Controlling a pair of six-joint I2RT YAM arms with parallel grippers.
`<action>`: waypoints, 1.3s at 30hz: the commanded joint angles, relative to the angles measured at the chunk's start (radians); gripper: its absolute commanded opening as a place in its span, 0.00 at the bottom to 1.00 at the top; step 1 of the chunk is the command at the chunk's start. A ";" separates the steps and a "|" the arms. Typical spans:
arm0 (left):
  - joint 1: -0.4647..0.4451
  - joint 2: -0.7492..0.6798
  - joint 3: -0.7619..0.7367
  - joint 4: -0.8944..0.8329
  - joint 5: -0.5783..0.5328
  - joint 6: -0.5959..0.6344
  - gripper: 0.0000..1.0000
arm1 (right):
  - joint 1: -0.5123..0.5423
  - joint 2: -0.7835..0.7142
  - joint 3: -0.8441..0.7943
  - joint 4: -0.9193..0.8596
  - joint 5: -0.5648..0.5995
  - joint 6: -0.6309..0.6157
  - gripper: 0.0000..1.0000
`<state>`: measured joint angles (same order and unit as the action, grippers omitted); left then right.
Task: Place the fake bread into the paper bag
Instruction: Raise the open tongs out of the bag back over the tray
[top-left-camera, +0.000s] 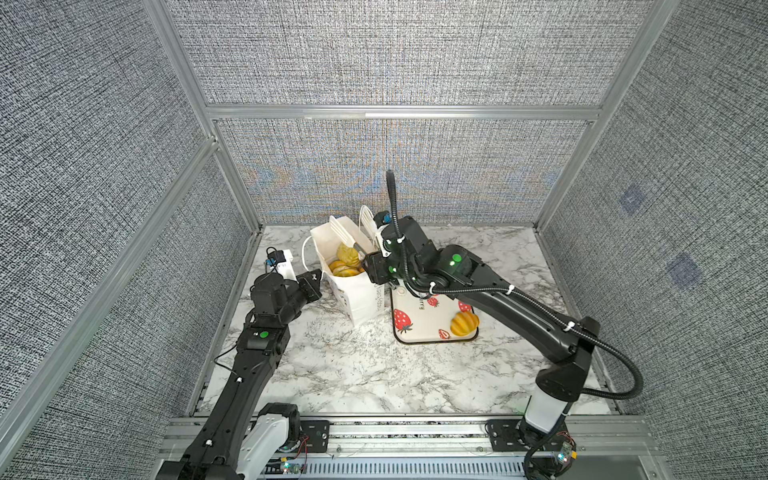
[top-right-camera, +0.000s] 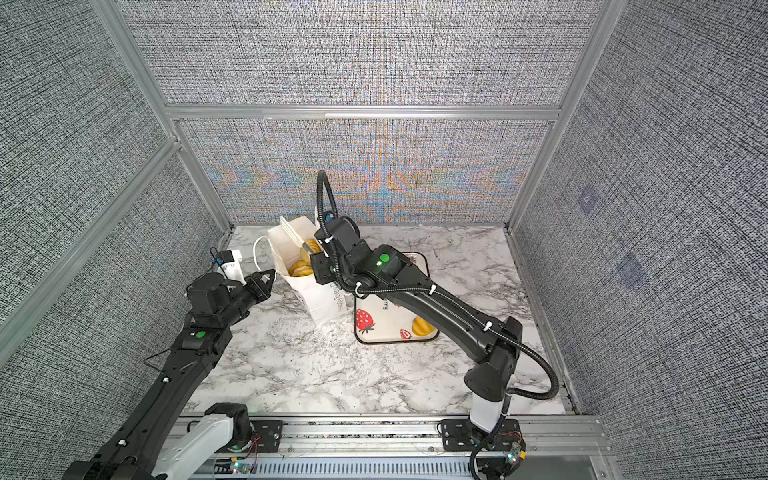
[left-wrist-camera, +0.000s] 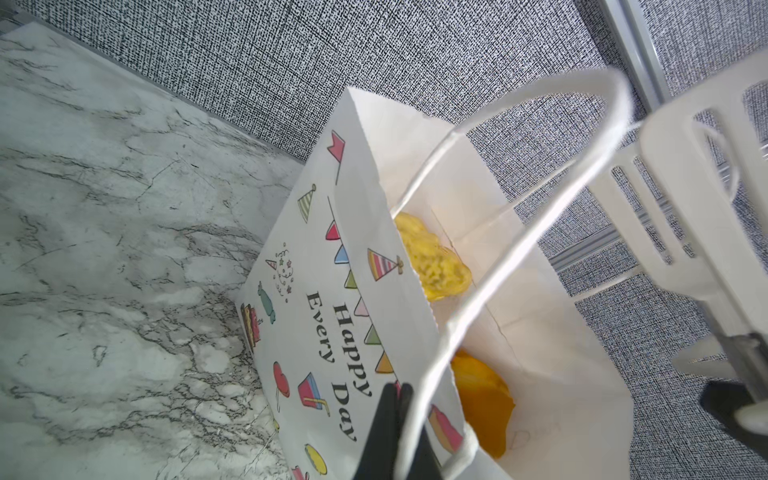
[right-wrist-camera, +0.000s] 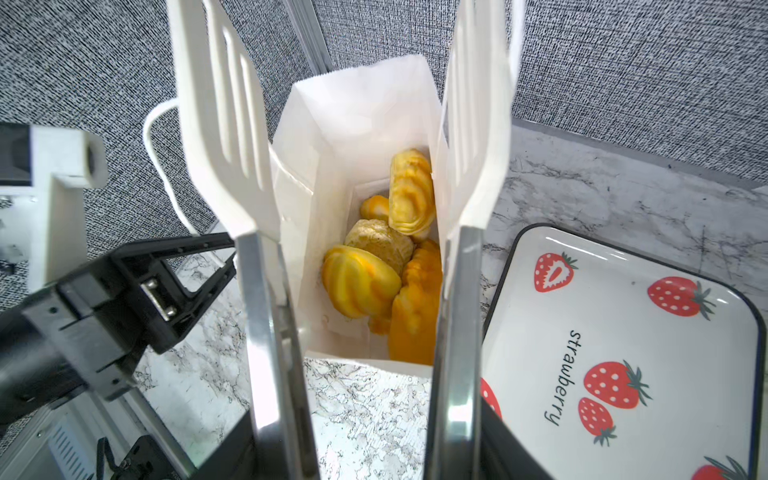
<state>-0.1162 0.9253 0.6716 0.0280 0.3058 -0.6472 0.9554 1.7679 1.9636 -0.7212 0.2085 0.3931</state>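
The white paper bag (top-left-camera: 357, 299) (top-right-camera: 320, 299) (left-wrist-camera: 332, 291) stands open at the back of the table. Several golden pieces of fake bread (top-left-camera: 345, 259) (right-wrist-camera: 361, 282) lie inside it. One more ridged bun (top-left-camera: 464, 323) (top-right-camera: 422, 326) sits on the strawberry tray. My right gripper (top-left-camera: 370, 266) (right-wrist-camera: 365, 436) is shut on white slotted tongs (right-wrist-camera: 232, 145) (left-wrist-camera: 685, 208). The tongs hang spread apart over the bag's mouth with nothing between their blades. My left gripper (top-left-camera: 318, 274) (left-wrist-camera: 397, 399) is shut on the bag's cord handle (left-wrist-camera: 519, 257), at the bag's left side.
The cream strawberry tray (top-left-camera: 424, 328) (right-wrist-camera: 623, 332) lies just right of the bag, partly under my right arm. Grey fabric walls with aluminium posts stand close behind the bag. Marble tabletop (top-left-camera: 353, 374) stretches toward the front rail.
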 joint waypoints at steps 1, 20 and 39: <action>0.000 0.003 0.004 0.013 0.003 0.001 0.00 | -0.001 -0.033 -0.002 0.005 0.045 -0.011 0.57; -0.002 0.018 0.018 0.024 0.012 -0.009 0.00 | -0.003 -0.194 -0.112 0.023 0.079 -0.020 0.57; 0.000 0.023 0.020 0.026 0.014 -0.009 0.00 | -0.039 -0.369 -0.217 -0.028 0.204 -0.024 0.57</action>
<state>-0.1162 0.9474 0.6842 0.0441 0.3103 -0.6590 0.9222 1.4261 1.7706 -0.7429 0.3607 0.3607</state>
